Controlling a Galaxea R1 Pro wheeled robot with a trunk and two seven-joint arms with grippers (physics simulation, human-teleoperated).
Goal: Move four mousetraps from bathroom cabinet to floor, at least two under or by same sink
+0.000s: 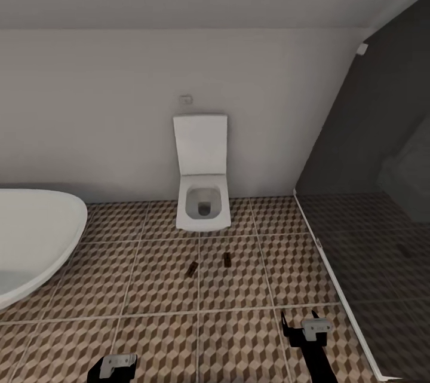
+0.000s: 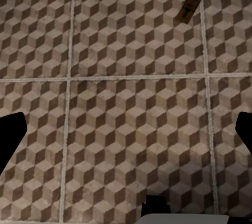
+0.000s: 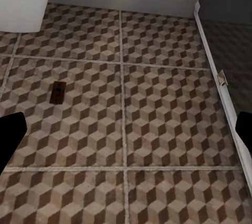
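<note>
Two mousetraps lie on the bathroom floor (image 1: 149, 287) in front of the toilet (image 1: 203, 192): one trap (image 1: 192, 268) just left of a grout line, tilted, and the other trap (image 1: 227, 260) just right of it, the two near each other but apart. The left wrist view catches one of them (image 2: 186, 9) beside a grout line, and the right wrist view shows one (image 3: 57, 92) on a tile not far from the toilet's white base. Both arms hang low over the tiles; the left gripper (image 1: 114, 366) and the right gripper (image 1: 312, 330) each have their fingers spread wide with nothing between them, so both are released and empty. The main risk, as I judge it, is the count and the placing: only two traps show here, and what they lie before is a toilet, not a sink, with the bathtub (image 1: 36, 239) at the left. If no sink stands directly next to them, the under-or-beside condition may fail. A second risk is the base rolling forward over the traps on the way back to the cabinet, nudging or flipping them. The shower's raised threshold (image 1: 334, 287) at the right could also put a trap on a different floor surface if one is dropped beyond it.
</note>
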